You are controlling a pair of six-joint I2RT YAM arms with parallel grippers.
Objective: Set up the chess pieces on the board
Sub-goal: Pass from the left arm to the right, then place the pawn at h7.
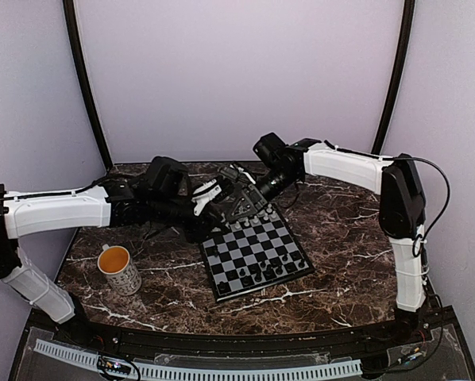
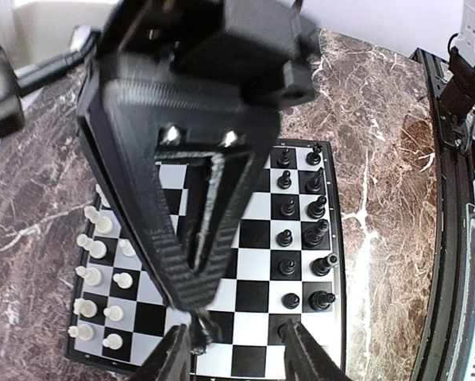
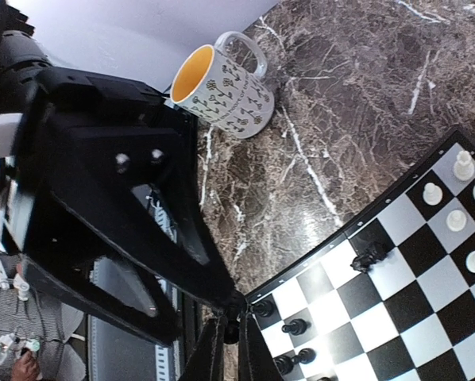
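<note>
The board (image 1: pixel 231 252) lies on the marble right of centre, with white chess pieces (image 1: pixel 257 221) along its far rows and black chess pieces (image 1: pixel 265 274) along its near rows. Both grippers meet tip to tip above the board's far-left corner. My right gripper (image 3: pixel 231 327) is shut on a small black piece (image 3: pixel 234 321). That same piece (image 2: pixel 198 329) hangs under the right gripper's tip in the left wrist view. My left gripper (image 2: pixel 236 335) stands open around it, its fingers (image 2: pixel 174 353) apart from the piece. One black piece (image 3: pixel 370 255) lies on its side on the board.
A white patterned mug (image 1: pixel 120 268) with a yellow inside stands on the marble left of the board. The table's near edge carries a black rail (image 1: pixel 222 341). Purple walls close in the back and both sides.
</note>
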